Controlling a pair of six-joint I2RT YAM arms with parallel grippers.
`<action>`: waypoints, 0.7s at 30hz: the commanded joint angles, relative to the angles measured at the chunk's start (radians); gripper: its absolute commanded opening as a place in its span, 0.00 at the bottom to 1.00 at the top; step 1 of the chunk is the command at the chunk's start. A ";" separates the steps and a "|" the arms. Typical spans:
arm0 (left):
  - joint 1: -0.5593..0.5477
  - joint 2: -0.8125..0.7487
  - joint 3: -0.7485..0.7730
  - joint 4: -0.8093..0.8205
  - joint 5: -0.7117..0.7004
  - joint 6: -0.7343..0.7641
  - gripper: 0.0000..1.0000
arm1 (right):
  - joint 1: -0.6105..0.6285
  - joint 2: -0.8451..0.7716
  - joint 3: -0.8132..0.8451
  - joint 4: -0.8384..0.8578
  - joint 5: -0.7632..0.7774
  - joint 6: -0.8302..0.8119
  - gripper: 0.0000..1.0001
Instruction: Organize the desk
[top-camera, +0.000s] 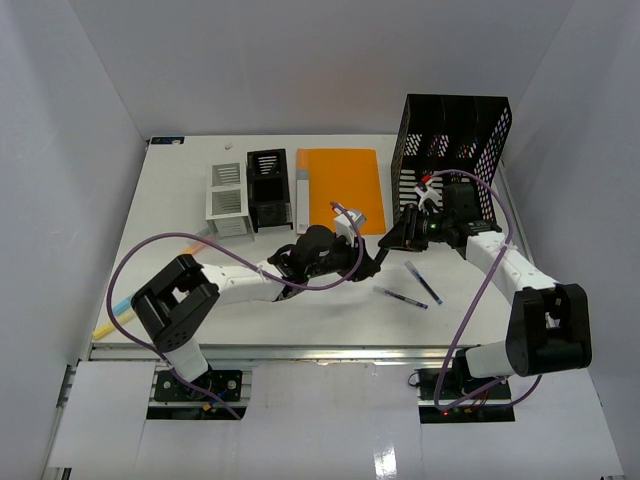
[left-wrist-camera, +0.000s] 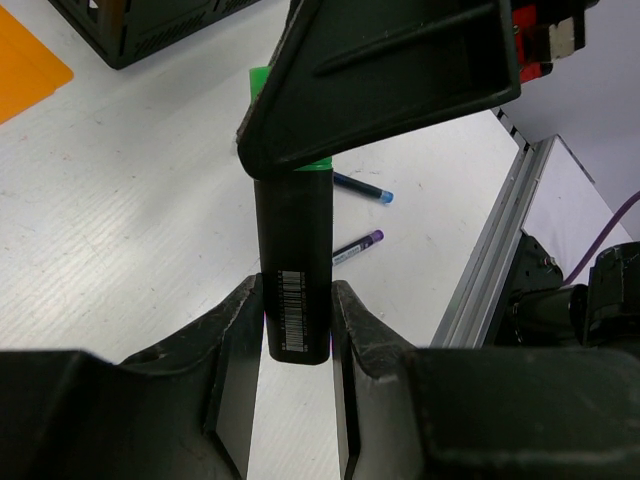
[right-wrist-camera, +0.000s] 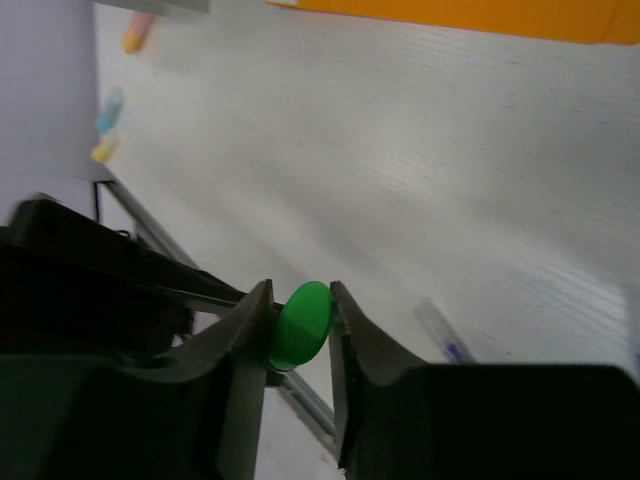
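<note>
A black marker (left-wrist-camera: 295, 270) with a green cap (right-wrist-camera: 300, 325) and a barcode label near its lower end has two pens lying close together beyond it, one blue-capped (left-wrist-camera: 362, 187) and one purple-capped (left-wrist-camera: 357, 246). At the far right stands a black mesh basket (top-camera: 455, 125), with an orange folder (top-camera: 345, 185) lying flat just to its left, then a black organizer box (top-camera: 267, 188) and a white organizer box (top-camera: 228, 200) side by side. Along the left edge lie three blurred sticks, probably highlighters: orange (right-wrist-camera: 137, 32), blue (right-wrist-camera: 110, 110) and yellow (right-wrist-camera: 103, 150).
</note>
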 joint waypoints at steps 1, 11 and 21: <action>-0.005 -0.007 0.031 0.021 -0.009 0.000 0.18 | 0.001 -0.020 0.013 0.055 -0.059 -0.035 0.17; -0.005 -0.174 -0.069 -0.007 -0.077 0.013 0.73 | 0.001 0.020 0.110 0.023 -0.164 -0.169 0.08; 0.009 -0.611 -0.039 -0.433 -0.370 0.180 0.98 | 0.162 0.210 0.632 0.013 -0.068 -0.244 0.08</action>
